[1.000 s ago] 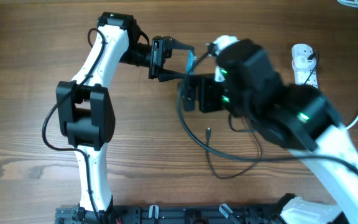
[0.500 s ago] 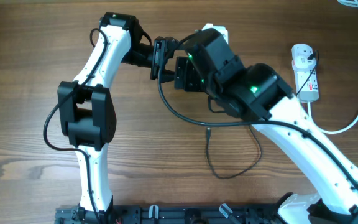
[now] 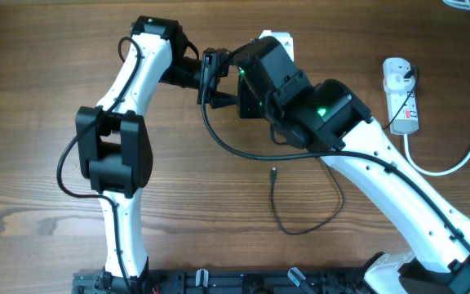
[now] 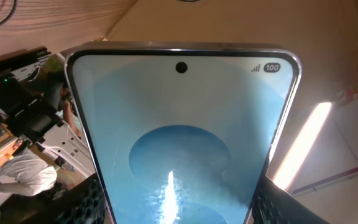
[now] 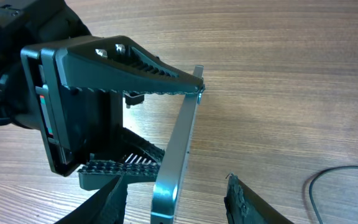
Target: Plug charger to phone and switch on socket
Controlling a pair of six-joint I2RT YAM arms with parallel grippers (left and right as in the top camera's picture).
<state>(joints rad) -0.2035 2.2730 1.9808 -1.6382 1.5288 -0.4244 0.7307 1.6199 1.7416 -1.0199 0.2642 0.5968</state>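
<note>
**Left gripper holds the phone; right jaws stand open around its edge**

Your left gripper (image 5: 179, 127) is clamped on the phone (image 4: 179, 155), one finger on each long side. The two arms meet at about 12 o'clock in the overhead view, and the right arm hides the phone from that camera. From the left wrist you see the screen lit cyan with a darker oval in the middle. The camera hole and a small "100" mark sit at the free end, away from the grip. From the right wrist the phone appears edge-on, as a thin tilted metal strip.

Your right gripper (image 5: 174, 193) is partway open and holds nothing. Its fingers (image 5: 114, 199) straddle the phone's edge, with a gap showing on each side.

The charger (image 3: 277, 204) lies loose on the table (image 3: 39, 163). Its connector tip is just off centre toward 4 o'clock, well apart from the phone. The cable loops out toward 5 o'clock and runs back under the right arm.

The socket (image 3: 400, 98) lies between 2 and 3 o'clock, lengthways from 12 to 6. Its white cord (image 3: 463, 155) curves from the 6 o'clock end toward the table's right edge. Both grippers are well apart from it.
</note>
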